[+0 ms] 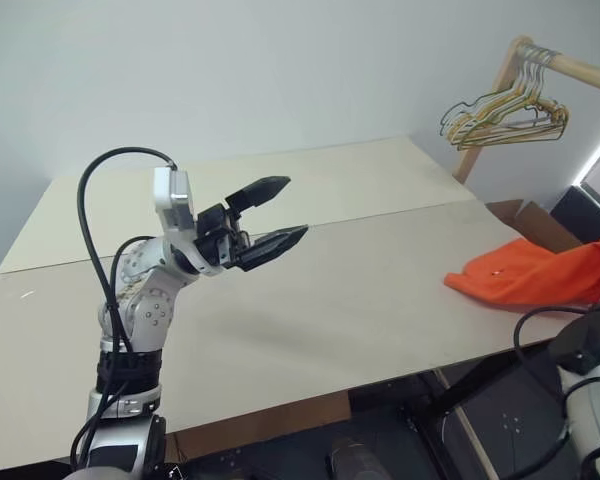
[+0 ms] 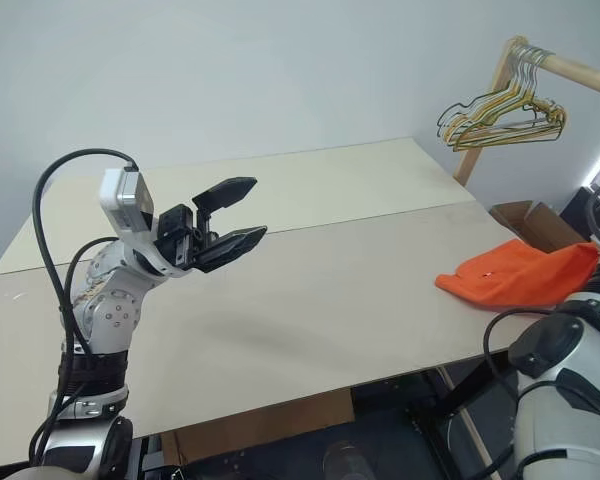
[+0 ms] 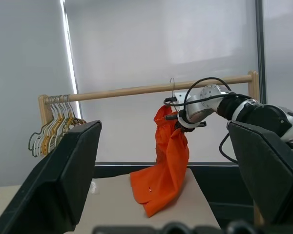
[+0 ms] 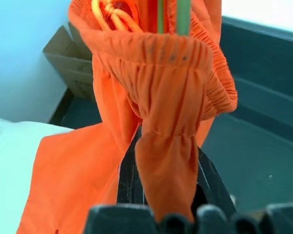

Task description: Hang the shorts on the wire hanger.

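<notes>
Right end effector [image 3: 178,122] is clenching a pinch of the gathered waistband of the shorts [image 3: 163,170], lifting them up beside the wooden rail [image 3: 146,89]. The upper part of the shorts is hanging just below the rail; the lower part is draping down from it onto the far corner of the counter [image 1: 310,300].

A thin wire [image 3: 172,87] is dropping from the rail right above the waistband, and two thin green strands are running down into the waistband opening in the right wrist view. Judging this to be the wire hanger; cannot tell whether any fabric is over it yet.

Left end effector [image 1: 270,215] is released, jaws standing wide, hovering over the counter well away from the rail, holding nothing.

A bunch of spare hangers [image 1: 505,115] is hanging at the rail's other end, well apart from the shorts.

For this step:
- keeping the pinch firm on the elastic, since soft fabric is likely to slip;
- keeping the waistband mouth open toward the wire;
- watching the drawstring loops [image 4: 112,14] for snagging;
- bringing the left end effector toward the rail to steady the wire, likely helpful.
</notes>
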